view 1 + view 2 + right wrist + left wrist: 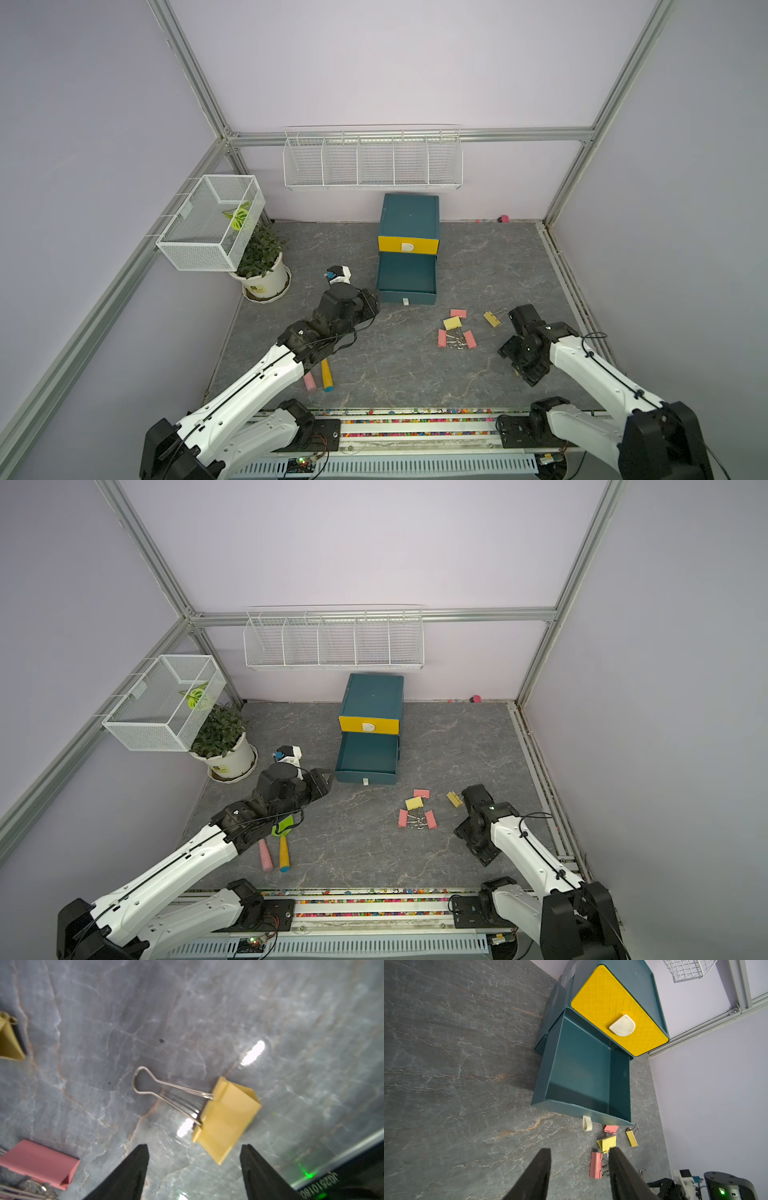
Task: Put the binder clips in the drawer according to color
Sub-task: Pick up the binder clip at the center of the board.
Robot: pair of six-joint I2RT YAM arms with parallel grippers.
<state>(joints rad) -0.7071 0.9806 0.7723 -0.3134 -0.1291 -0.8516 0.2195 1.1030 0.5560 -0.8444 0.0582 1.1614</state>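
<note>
Right gripper (pixel 194 1167): black ribbed jaws spread wide, empty, hovering low over the grey marble-look tabletop (pixel 104 1022). The likely target is the lone yellow folded-metal binder clip with silver wire handles (pixel 226 1118). It lies on its side just ahead of the fingertips, untouched.

In a top view this clip is mostly hidden under the gripper; another yellow clip (pixel 491 319) sits just beside the gripper, slightly apart from the cluster. The cluster is a third yellow clip (pixel 452 323), a far pink clip (pixel 458 313), a left pink clip (pixel 441 338) and a right pink clip (pixel 469 339), with wire handles bunched between the last two. No blue clips are visible.

The dark-teal three-drawer cabinet (pixel 409 212) stands at the back wall. Its yellow top drawer front (pixel 408 244) is shut. The teal drawer right under it (pixel 581 1109) is pulled out and looks empty.

Left gripper (pixel 579 1167): jaws about half apart, holding nothing, near the open drawer's front.

Handling, as a judgement:
- The clip is light and rigid, so there is no crush risk.
- The painted faces are smooth, so it may skid on the hard top or squirt out if pinched on the sloped faces.
- The wire handles pivot, so held by them alone the body would swing.
- Best to grab across the yellow body, low and squarely centred.
- Yellow probably belongs behind the yellow front, which is shut and needs opening first.
</note>
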